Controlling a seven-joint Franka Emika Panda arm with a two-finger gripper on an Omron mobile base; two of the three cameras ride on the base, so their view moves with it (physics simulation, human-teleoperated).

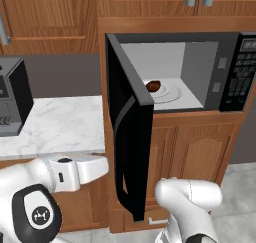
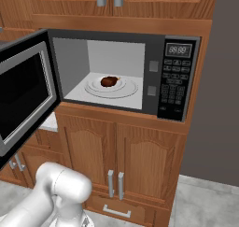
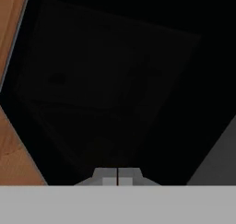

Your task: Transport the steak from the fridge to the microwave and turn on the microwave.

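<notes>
**Even rendered light, one very dark close-up**

Both base views are evenly and softly lit, with no hard shadows or glare. The microwave (image 2: 116,72) has a pale, bright interior, while its door glass (image 2: 21,97) reads flat black with a faint grey sheen. Edges look slightly soft and low in resolution. The hand view is dim and blurred, nearly black, with faint shapes in the dark surface.

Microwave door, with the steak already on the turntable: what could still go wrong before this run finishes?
1. The microwave door stands wide open; the gripper, jaws shut, is close against its dark face, so an off-centre push might slip off.
2. The steak sits loose on the turntable; a hard slam could shift it.
3. The keypad has small buttons, easy to mispress.
</notes>
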